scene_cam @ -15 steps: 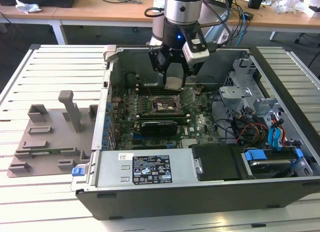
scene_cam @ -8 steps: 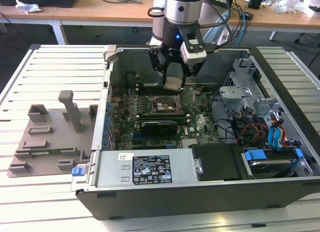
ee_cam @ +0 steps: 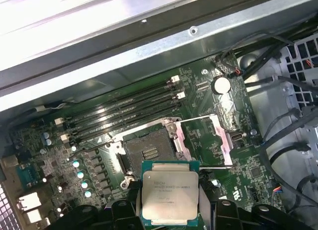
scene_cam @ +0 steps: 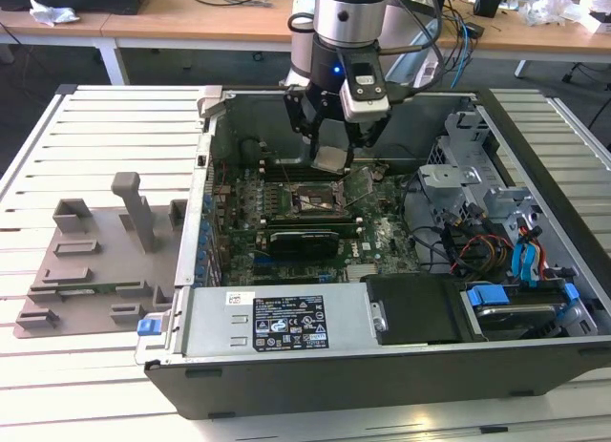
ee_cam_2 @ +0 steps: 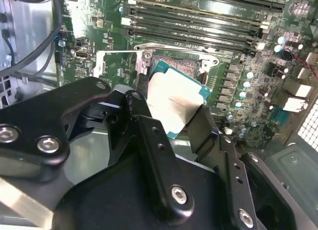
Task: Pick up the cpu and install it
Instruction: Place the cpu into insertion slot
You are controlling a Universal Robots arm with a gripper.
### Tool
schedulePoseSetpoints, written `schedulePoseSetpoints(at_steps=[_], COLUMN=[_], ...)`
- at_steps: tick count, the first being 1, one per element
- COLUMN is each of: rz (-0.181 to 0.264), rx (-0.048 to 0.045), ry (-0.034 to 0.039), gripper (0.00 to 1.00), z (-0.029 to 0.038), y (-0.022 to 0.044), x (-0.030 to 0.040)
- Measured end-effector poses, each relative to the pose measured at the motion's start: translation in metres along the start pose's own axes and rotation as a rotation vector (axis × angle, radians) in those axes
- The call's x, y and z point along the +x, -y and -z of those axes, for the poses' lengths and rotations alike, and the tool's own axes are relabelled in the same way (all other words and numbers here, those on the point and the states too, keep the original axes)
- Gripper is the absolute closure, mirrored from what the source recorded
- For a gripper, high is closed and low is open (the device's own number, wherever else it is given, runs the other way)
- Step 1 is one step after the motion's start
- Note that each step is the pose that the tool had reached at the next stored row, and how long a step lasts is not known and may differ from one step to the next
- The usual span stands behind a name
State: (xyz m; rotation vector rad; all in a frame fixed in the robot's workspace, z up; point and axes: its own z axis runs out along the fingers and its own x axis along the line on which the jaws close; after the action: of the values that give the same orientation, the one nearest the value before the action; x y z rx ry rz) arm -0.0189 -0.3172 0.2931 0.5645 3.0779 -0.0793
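The open computer case (scene_cam: 382,375), black outside and bare steel inside, lies on the slatted metal table (scene_cam: 76,394). It holds a green motherboard (scene_cam: 382,240), a long black expansion card (scene_cam: 304,238) and bundled cables (scene_cam: 468,246). Inside the case, near its far wall, the end effector (scene_cam: 333,160) is closed on the cpu (scene_cam: 331,157), with black fingers (ee_cam_2: 141,98) pressing two opposite edges. The cpu is a flat square chip with a matte silvery top plate and a thin teal rim. It is held over the square socket (ee_cam: 149,150), whose metal frame stands open. Long dark memory slots (ee_cam: 124,108) run beside the socket. A grey moulded fixture (scene_cam: 95,261) rests near the table edge at the exterior view's left.
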Motion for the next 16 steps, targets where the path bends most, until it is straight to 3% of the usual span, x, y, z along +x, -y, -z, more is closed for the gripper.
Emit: schedulePoseSetpoints(at_steps=[10, 13, 16], rz=[-0.106, -0.166, -0.197], rx=[0.0026, 0.004, 0.0048], ry=[-0.0049, -0.0077, -0.0091], gripper=[0.45, 0.45, 0.45], z=[-0.0002, -0.0003, -0.0003], y=[0.0, 0.0, 0.0], x=[0.0, 0.0, 0.0])
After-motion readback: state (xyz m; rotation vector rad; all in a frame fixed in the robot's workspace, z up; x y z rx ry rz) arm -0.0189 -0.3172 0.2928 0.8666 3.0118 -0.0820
